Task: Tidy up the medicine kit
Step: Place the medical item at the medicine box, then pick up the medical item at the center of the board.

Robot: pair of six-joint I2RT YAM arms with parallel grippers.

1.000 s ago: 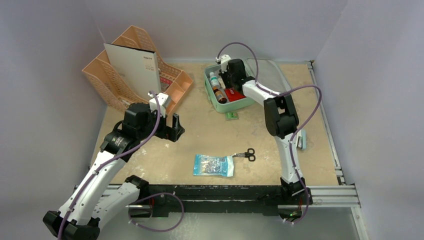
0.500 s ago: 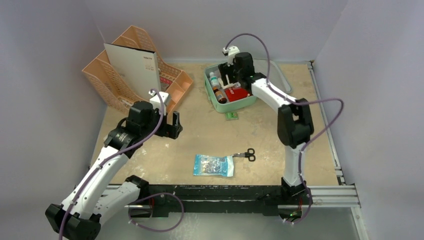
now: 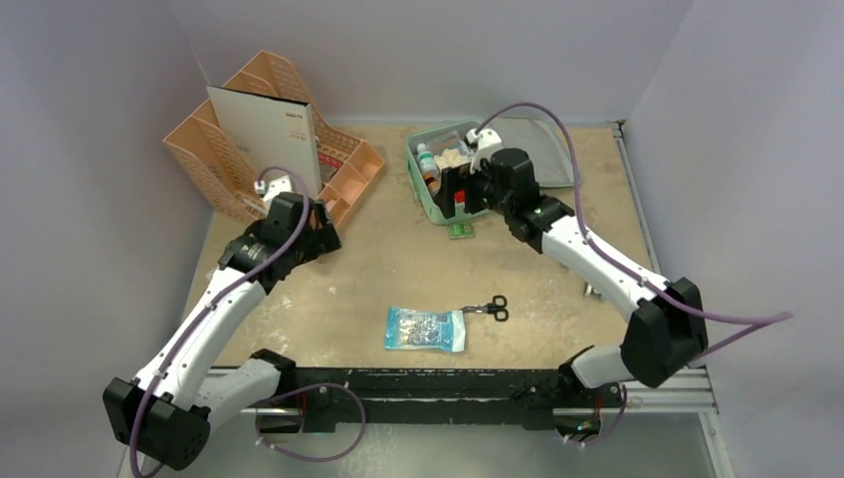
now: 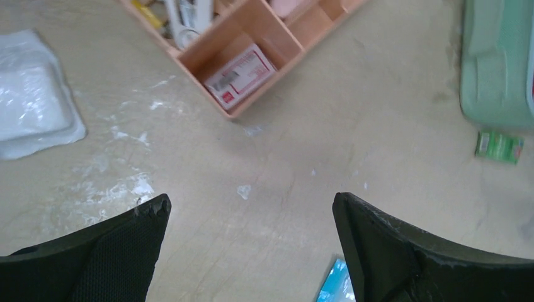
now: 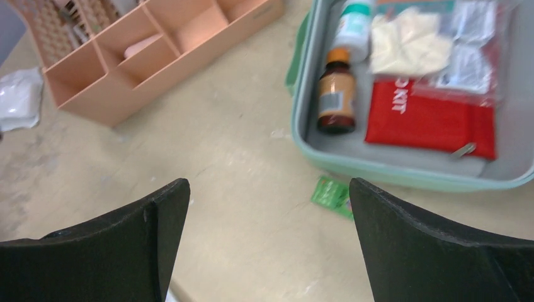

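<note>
Currently, your right gripper point(image 5: 267, 189) stands wide and empty above the table point(image 3: 398, 269), just beside the near wall of the medicine kit point(image 5: 403, 176). The kit lies open at the far centre of the table. It holds a brown bottle point(image 5: 335, 94), a white bottle point(image 5: 352, 22), a red pouch point(image 5: 428, 119) and pale packets point(image 5: 406, 44). A small green packet point(image 5: 332, 194) lies on the table just beside its near wall. Your left gripper point(image 4: 250, 200) is likewise spread wide, holding nothing, near the peach organizer point(image 4: 252, 38). Scissors point(image 3: 490, 308) and a blue packet point(image 3: 426, 329) lie nearer you, well apart from the kit.

even soft overhead light, faint shadows, right wrist view perhaps slightly blurred
</note>
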